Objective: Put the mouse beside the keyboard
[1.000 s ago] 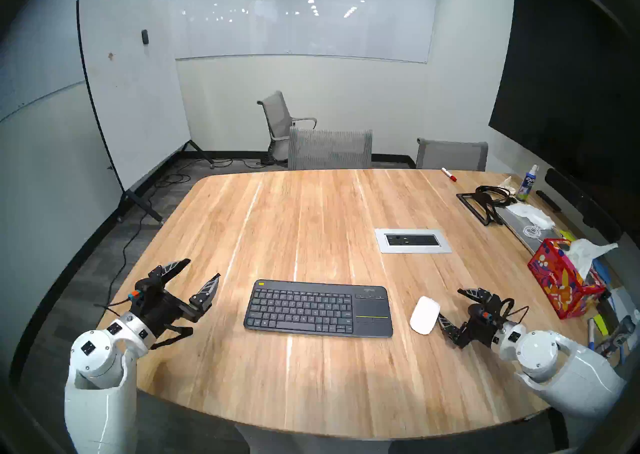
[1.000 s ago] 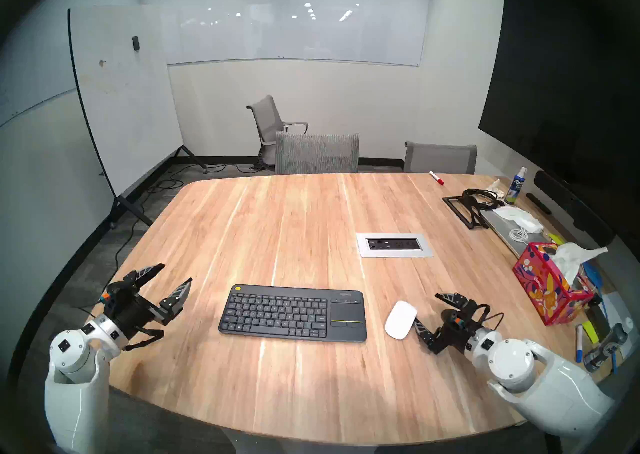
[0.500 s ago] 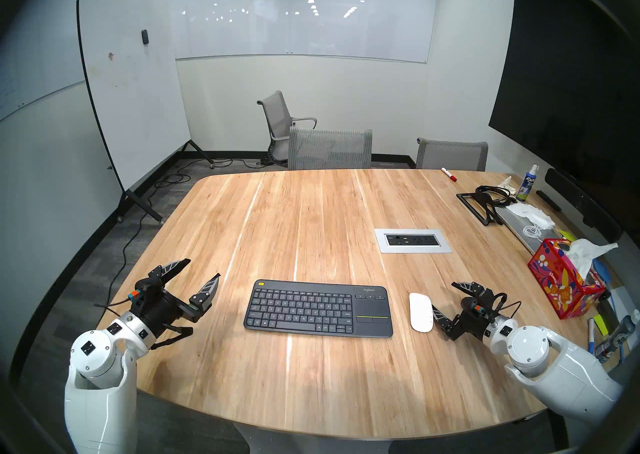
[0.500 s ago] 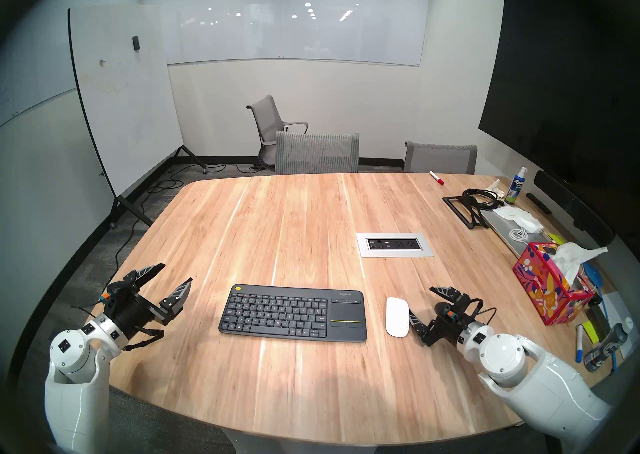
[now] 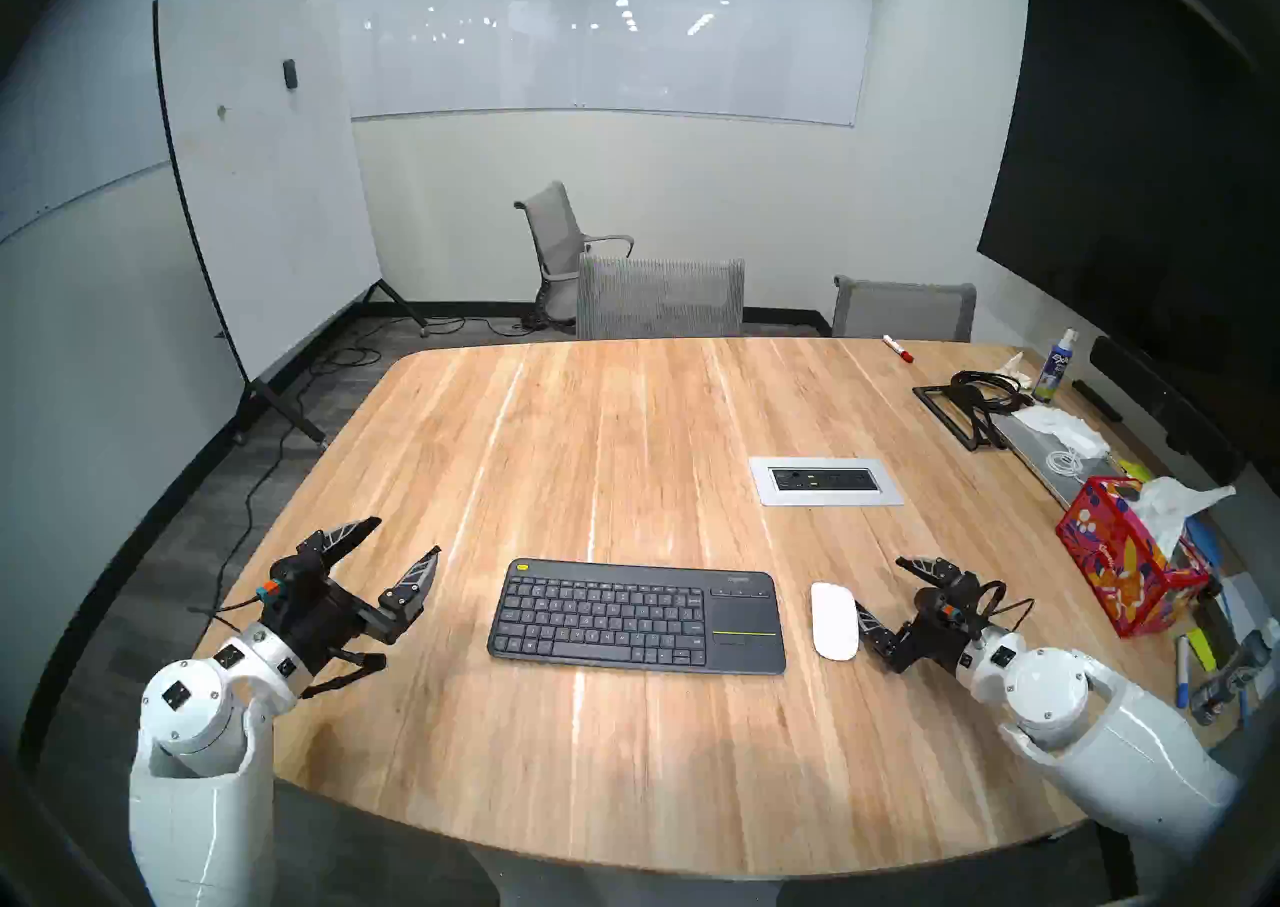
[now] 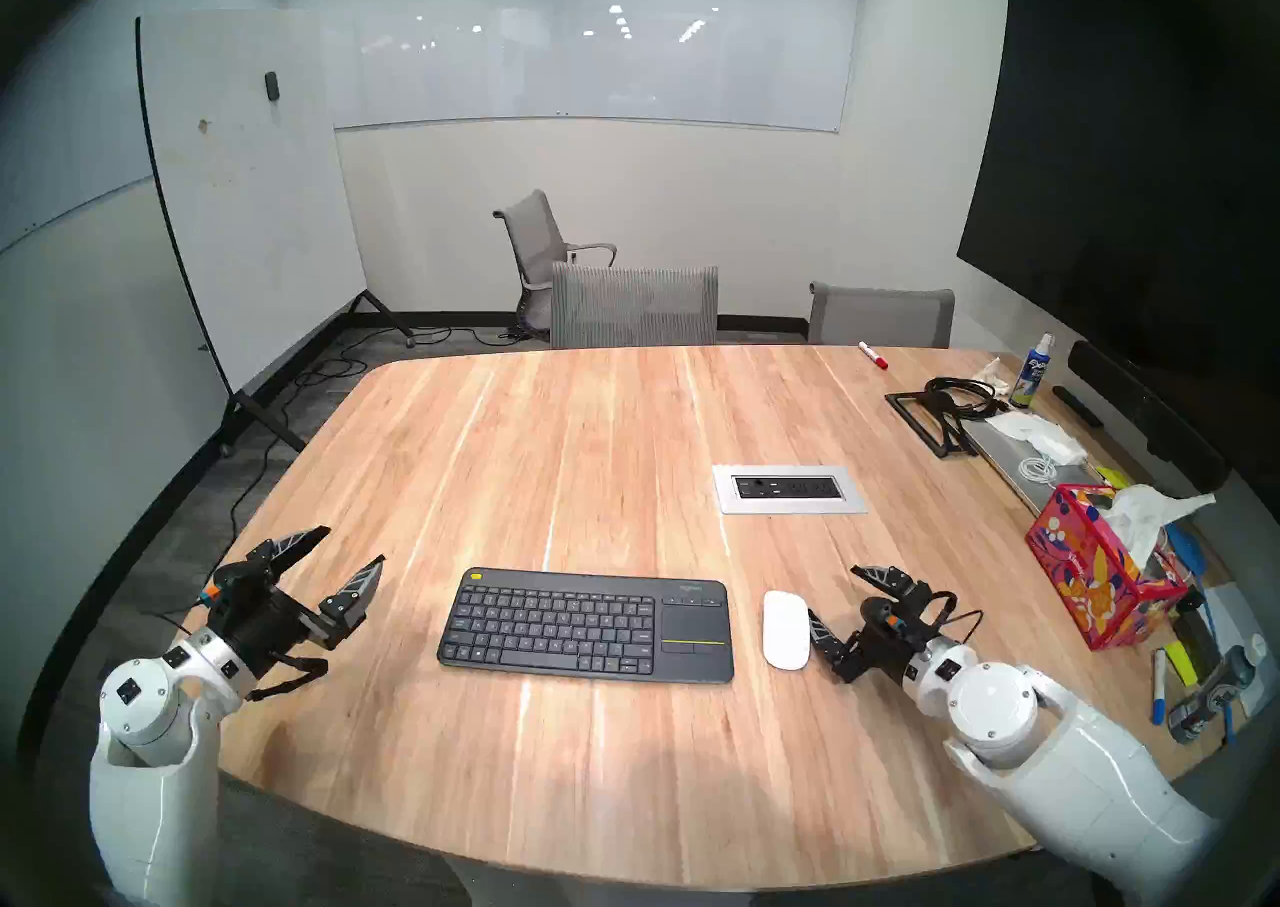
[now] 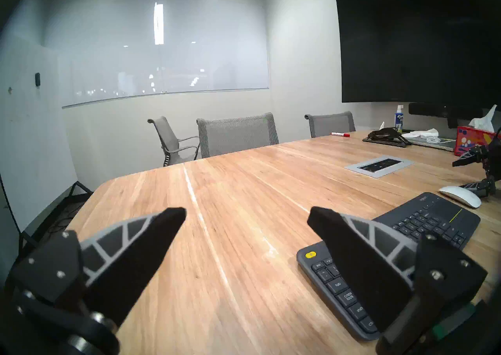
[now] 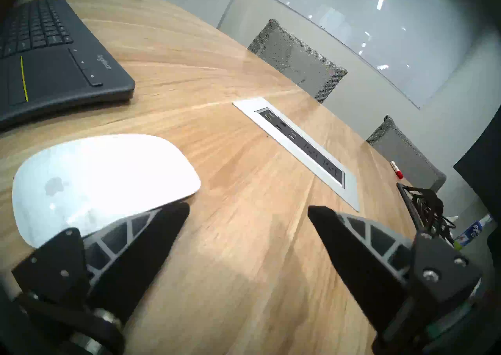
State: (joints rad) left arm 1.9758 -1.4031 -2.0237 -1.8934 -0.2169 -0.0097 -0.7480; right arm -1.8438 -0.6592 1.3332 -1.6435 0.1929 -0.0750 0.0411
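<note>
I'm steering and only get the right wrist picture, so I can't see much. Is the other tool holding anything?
Observer: No. The left tool is open and empty, left of the keyboard.
Operator: Is the mouse straight?
Observer: In the head view, the mouse lies lengthwise along the keyboard's touchpad end, with a gap between them.
Operator: Anything beside my arm?
Observer: A red tissue box stands to the right of the right tool.
</note>
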